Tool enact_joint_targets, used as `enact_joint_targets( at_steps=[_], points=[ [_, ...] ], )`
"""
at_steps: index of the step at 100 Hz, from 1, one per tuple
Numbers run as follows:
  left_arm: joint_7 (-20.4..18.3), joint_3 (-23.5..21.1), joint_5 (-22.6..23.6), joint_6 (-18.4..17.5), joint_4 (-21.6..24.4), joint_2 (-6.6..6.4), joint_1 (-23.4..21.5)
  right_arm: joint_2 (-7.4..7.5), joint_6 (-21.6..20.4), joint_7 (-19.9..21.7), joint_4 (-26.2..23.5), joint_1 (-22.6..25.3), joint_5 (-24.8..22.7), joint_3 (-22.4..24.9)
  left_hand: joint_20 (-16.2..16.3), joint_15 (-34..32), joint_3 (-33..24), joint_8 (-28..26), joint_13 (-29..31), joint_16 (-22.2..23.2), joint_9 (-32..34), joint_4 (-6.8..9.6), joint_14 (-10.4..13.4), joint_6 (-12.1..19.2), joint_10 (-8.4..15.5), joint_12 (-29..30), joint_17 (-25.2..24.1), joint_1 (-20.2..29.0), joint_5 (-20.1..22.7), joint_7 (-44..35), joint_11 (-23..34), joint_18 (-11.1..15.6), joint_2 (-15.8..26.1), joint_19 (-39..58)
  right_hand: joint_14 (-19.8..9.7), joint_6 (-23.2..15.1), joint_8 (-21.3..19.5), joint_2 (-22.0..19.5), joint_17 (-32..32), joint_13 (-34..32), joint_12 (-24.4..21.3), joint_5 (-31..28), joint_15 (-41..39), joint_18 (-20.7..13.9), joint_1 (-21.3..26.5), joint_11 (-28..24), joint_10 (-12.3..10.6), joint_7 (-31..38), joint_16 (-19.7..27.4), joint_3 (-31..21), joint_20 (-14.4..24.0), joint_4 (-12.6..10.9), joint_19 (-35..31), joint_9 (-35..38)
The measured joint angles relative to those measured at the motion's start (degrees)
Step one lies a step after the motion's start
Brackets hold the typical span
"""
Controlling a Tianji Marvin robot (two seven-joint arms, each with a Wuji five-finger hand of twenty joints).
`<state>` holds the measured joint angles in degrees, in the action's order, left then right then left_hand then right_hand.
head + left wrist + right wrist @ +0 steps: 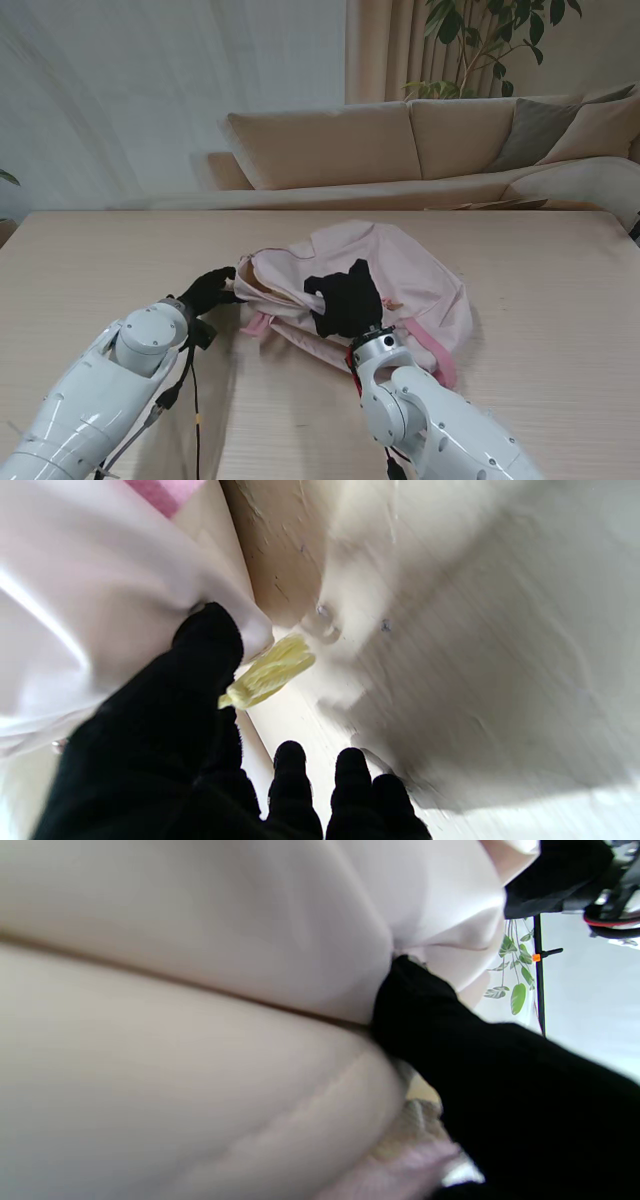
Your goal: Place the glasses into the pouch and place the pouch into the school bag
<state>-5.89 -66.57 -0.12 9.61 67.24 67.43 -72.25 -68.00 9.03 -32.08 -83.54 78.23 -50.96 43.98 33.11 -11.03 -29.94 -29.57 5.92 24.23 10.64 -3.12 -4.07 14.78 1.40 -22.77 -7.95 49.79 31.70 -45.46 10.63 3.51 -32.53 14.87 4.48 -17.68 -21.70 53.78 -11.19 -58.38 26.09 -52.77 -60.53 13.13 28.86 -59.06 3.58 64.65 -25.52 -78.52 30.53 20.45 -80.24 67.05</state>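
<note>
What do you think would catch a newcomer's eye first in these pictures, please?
The pale pink school bag lying crumpled at the middle of the wooden table stands out first. Next come the two black-gloved hands on it: the left hand open against the bag's left edge by its opening, and the right hand gripping the fabric on the side nearer to me. Behind the table, a beige sofa fills the background.

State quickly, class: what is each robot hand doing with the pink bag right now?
Left hand: open against the school bag, at its opening edge.
Right hand: gripping the bag's fabric.
</note>
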Motion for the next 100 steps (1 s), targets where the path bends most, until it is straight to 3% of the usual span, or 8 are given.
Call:
enact_joint_targets(
  at_steps=[5,22,43,60,73,83,100],
  points=[
    [0.0,-0.4,0.0,0.0,0.7,0.03,-0.7,-0.17,0.5,-0.4,0.9,-0.8,0.1,-0.5,0.2,0.0,3.8,-0.2,0.0,0.0,0.3,0.00,0.0,0.2,0.1,0.6,0.0,2.4,2.0,-1.0,1.3,0.0,1.4,-1.3,0.0,-0.4,0.0,0.0,0.0,0.0,0.0,0.0,0.0,0.0,0.0,0.0,0.0,0.0,0.0,0.0,0.0,0.0,0.0,0.0],
    [0.0,-2.1,-1.4,0.7,4.6,-0.04,-4.3,-1.05,2.4,-1.5,4.4,-3.6,0.8,-1.7,0.3,0.8,6.9,-0.7,0.0,-0.2,1.0,0.06,0.0,0.2,0.1,2.2,-0.2,3.3,5.0,-1.4,2.4,0.0,4.7,-7.5,0.0,-1.0,-0.2,0.0,0.0,0.5,0.0,0.0,-0.1,0.0,0.0,-0.3,0.0,0.0,0.0,-0.5,0.0,0.0,-0.6,-0.2],
    [0.7,-3.2,-3.6,0.7,8.8,-0.20,-8.2,-2.47,4.9,-3.7,8.7,-6.4,3.0,-2.9,0.3,2.1,9.9,-0.8,-0.7,-0.6,1.0,0.07,0.8,-2.6,0.2,2.7,-0.3,3.3,7.6,-1.4,4.2,0.0,7.3,-10.8,-0.1,-1.0,-0.2,0.4,0.0,0.6,0.0,0.0,-0.7,0.0,0.0,-0.7,0.0,0.0,0.0,-1.5,0.7,-0.1,-1.4,-0.2],
    [2.5,-4.3,-4.3,0.8,13.6,-0.20,-12.4,-3.53,6.1,-5.6,11.7,-8.2,3.8,-3.8,0.3,2.1,11.2,-5.7,-0.7,-0.7,1.3,0.12,0.8,-5.2,0.1,2.7,1.2,3.2,8.7,-2.2,7.2,-4.0,8.4,-11.0,-0.1,-1.0,-0.2,0.6,-0.7,0.9,0.0,0.0,-1.4,-0.2,0.0,-2.0,0.0,0.2,0.0,-2.1,1.2,-0.3,-2.1,-0.9],
    [4.8,-5.5,-4.4,1.3,17.1,0.13,-15.7,-4.14,6.6,-6.8,13.0,-9.1,4.3,-4.0,1.5,2.1,11.1,-10.1,-0.6,-0.7,4.9,0.21,0.6,-7.5,-1.1,2.8,1.8,0.3,12.0,-2.0,9.0,-6.7,8.5,-8.9,-0.1,-1.2,-0.1,0.6,-1.5,0.9,-0.1,0.0,-2.0,-0.3,0.0,-2.1,0.0,0.3,0.0,-2.2,1.5,-0.4,-2.2,-0.9],
    [5.5,-7.0,-7.3,2.1,19.2,0.56,-17.8,-4.78,7.4,-7.6,14.0,-9.7,5.2,-4.2,2.0,0.9,11.0,-12.4,-0.6,-0.7,7.3,0.21,0.5,-9.0,-2.3,2.8,1.8,-2.0,14.3,-1.9,9.4,-6.8,8.9,-8.9,-0.1,-1.5,0.0,0.6,-2.0,1.1,-0.7,0.0,-2.2,-0.4,0.0,-2.8,0.0,0.4,0.0,-2.2,1.5,-0.4,-2.3,-1.8],
    [6.1,-8.3,-5.1,2.1,20.8,0.70,-20.0,-5.89,8.4,-9.3,15.2,-10.2,6.5,-4.0,4.6,-0.2,10.4,-15.2,-0.6,-0.7,7.9,0.21,-0.3,-10.5,-3.2,2.8,2.7,-4.7,15.6,-1.9,9.4,-7.3,9.7,-5.9,-0.1,-2.4,0.7,0.9,-2.9,2.1,-1.4,0.2,-3.4,-0.7,0.0,-3.7,0.0,1.0,0.0,-2.2,1.6,-0.3,-2.8,-2.5]
  ],
)
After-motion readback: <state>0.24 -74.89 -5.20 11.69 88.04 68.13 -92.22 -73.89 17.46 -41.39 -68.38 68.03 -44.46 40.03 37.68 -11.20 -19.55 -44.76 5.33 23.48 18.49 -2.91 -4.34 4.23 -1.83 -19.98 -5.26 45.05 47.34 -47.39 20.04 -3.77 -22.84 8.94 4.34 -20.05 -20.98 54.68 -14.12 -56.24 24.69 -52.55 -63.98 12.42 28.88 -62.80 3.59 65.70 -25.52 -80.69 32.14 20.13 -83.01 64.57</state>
